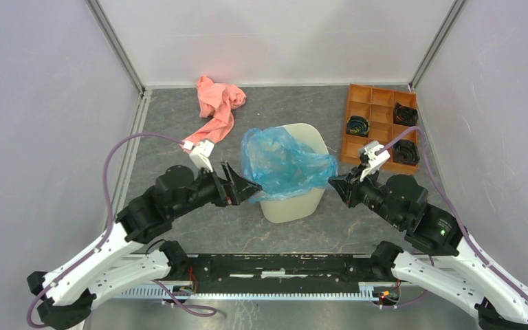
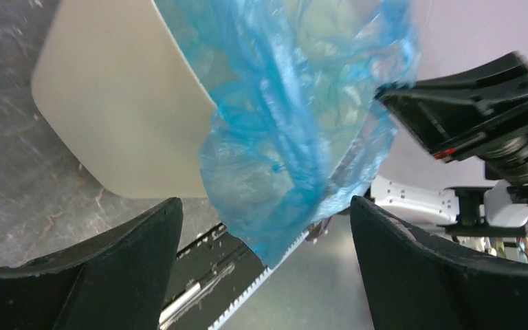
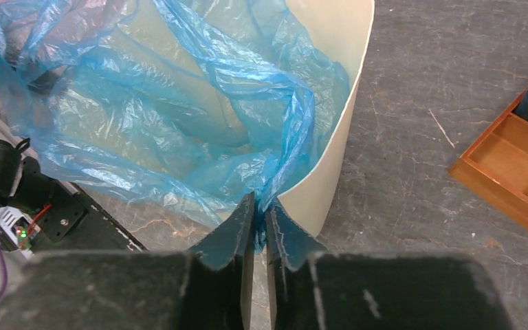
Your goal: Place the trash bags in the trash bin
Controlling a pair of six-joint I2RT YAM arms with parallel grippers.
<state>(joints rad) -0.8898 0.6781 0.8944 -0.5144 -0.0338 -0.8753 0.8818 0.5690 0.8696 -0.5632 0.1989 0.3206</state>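
Note:
The blue trash bag (image 1: 283,163) lies crumpled over and partly inside the cream trash bin (image 1: 301,203) at mid table. My right gripper (image 1: 335,182) is shut on the bag's right edge beside the bin rim, and the wrist view shows blue film (image 3: 179,117) pinched between the fingers (image 3: 234,230) with the bin wall (image 3: 330,137) next to them. My left gripper (image 1: 247,186) is open at the bag's left edge. In its wrist view the bag (image 2: 295,137) hangs between and beyond the spread fingers (image 2: 144,240), untouched by them, with the bin (image 2: 124,103) behind.
A pink-salmon cloth (image 1: 218,103) lies at the back left of the bin. An orange compartment tray (image 1: 378,124) with dark coiled items stands at the back right. White walls close in the grey table on three sides.

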